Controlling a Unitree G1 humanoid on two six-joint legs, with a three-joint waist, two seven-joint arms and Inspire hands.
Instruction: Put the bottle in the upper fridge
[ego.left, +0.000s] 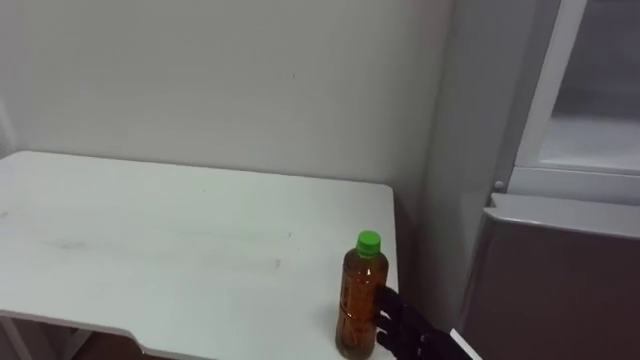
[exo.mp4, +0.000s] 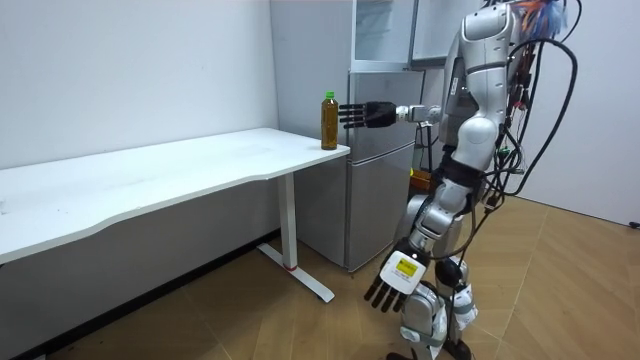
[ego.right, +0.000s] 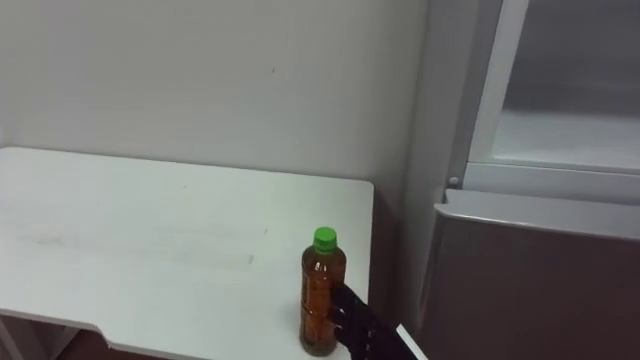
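Beside the bottle (ego.left: 361, 297) at the table (ego.left: 150, 250) corner, right hand (ego.left: 405, 325) straight-fingered, contact unclear, left hand (exo.mp4: 398, 277) hanging open.

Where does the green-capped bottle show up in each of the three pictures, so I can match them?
Left eye view: the bottle stands low, right of centre, by the right edge of the white table.
Right eye view: the bottle stands low, at centre, by the same edge.
Room view: the bottle is above centre, on the table end nearest the fridge.
Shared landmark: the grey fridge beside that table end.
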